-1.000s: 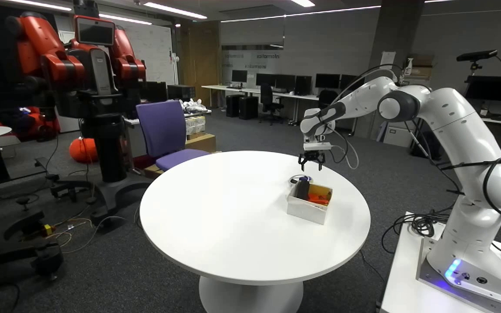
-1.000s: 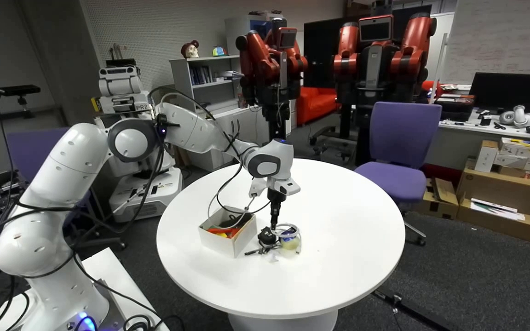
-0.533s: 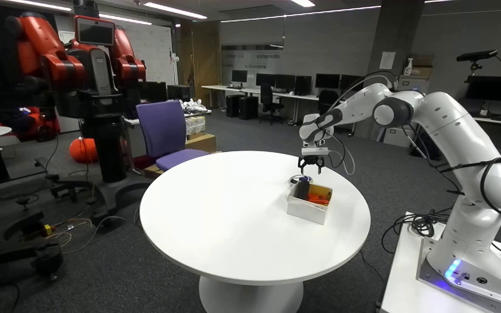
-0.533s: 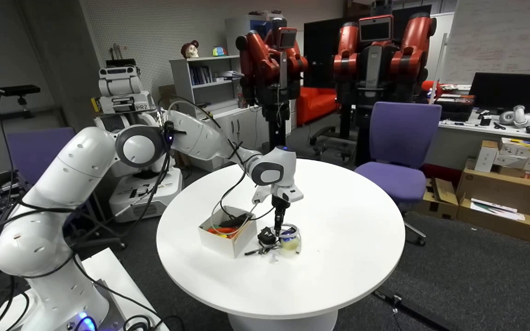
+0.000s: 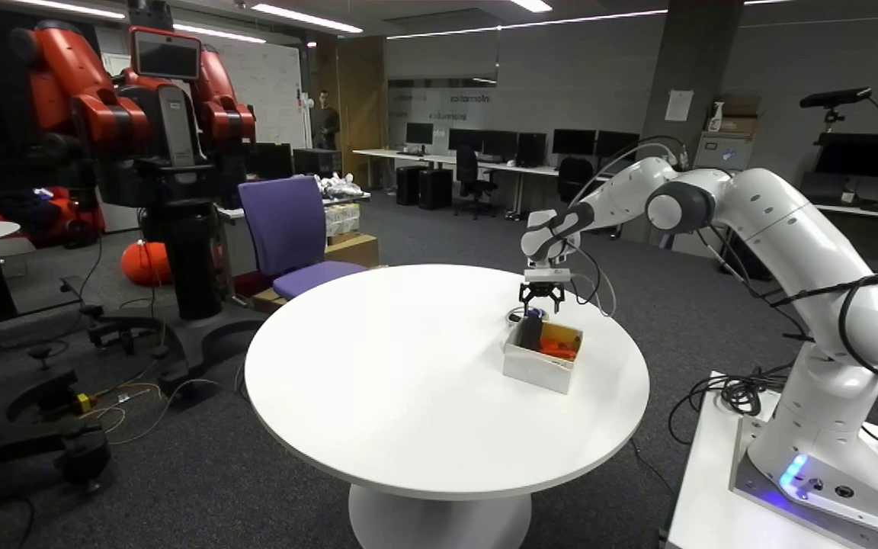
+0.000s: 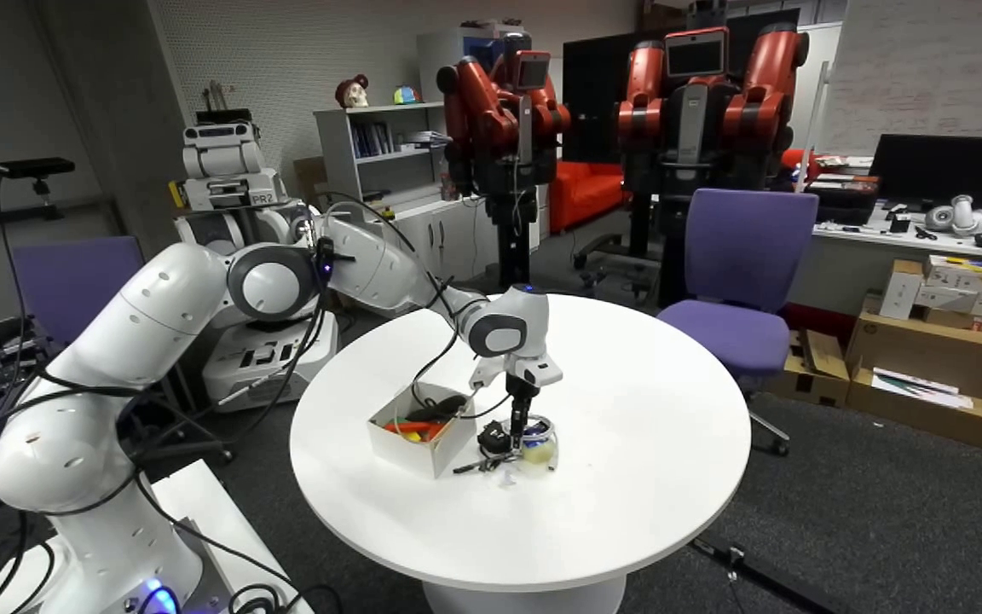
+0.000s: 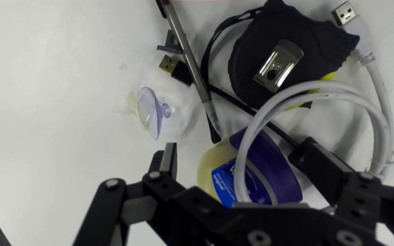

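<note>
While the gripper (image 5: 542, 308) hangs over the tbl (image 5: 408, 381) w/ jaws wide apart, the blue-labelled jar (image 7: 224, 179) shows btwn them in wrist view, partly under white cable coil (image 7: 246, 152) nr blk tape measure (image 7: 313, 51).

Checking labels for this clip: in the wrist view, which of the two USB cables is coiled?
The white cable, looped in rings partly over the jar; the black cable runs nearly straight from its plug.
</note>
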Motion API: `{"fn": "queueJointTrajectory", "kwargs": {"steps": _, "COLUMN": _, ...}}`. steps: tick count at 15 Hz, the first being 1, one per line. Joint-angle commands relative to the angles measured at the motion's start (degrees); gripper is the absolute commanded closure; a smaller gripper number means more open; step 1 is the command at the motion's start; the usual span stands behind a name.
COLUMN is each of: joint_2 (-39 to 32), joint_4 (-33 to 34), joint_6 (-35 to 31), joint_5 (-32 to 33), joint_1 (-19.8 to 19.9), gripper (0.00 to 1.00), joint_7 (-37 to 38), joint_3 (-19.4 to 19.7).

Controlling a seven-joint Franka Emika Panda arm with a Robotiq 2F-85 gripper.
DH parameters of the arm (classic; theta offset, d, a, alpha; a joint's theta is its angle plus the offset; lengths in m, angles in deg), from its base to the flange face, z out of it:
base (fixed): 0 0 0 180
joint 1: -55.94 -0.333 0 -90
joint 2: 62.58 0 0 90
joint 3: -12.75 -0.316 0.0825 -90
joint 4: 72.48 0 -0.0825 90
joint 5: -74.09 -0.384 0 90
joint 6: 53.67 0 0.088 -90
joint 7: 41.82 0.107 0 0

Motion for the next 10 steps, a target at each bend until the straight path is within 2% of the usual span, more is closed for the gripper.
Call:
{"fn": "queueJointTrajectory", "kwargs": {"steps": 1, "joint_2": -1.58, "joint_4": 1.97, "joint_6": -0.40, "joint_5": 0.39, "joint_1": -0.81, "gripper": 0.00, "joint_7": 1.68, "joint_3": 0.90}}
{"fn": "queueJointTrajectory", "kwargs": {"steps": 5, "joint_2": -2.22, "joint_4": 2.19, "joint_6": -0.32, "joint_5": 0.67, "joint_1": -1.23, "gripper": 0.00, "joint_7": 2.00, "joint_3": 1.03}}
{"fn": "queueJointTrajectory", "kwargs": {"steps": 6, "joint_2": -2.29, "joint_4": 2.23, "joint_6": -0.23, "joint_5": 0.79, "joint_1": -1.35, "gripper": 0.05, "joint_7": 2.10, "joint_3": 1.09}}
{"fn": "queueJointTrajectory", "kwargs": {"steps": 7, "joint_2": -2.39, "joint_4": 2.29, "joint_6": -0.26, "joint_5": 0.97, "joint_1": -1.48, "gripper": 0.27, "joint_7": 2.09, "joint_3": 1.16}}
{"fn": "queueJointTrajectory", "kwargs": {"steps": 9, "joint_2": -2.51, "joint_4": 2.39, "joint_6": -0.09, "joint_5": 1.02, "joint_1": -1.52, "gripper": 0.32, "joint_7": 2.05, "joint_3": 1.14}}
{"fn": "queueJointTrajectory", "kwargs": {"steps": 10, "joint_2": -2.50, "joint_4": 2.41, "joint_6": 0.05, "joint_5": 1.01, "joint_1": -1.52, "gripper": 0.40, "joint_7": 1.98, "joint_3": 1.15}}
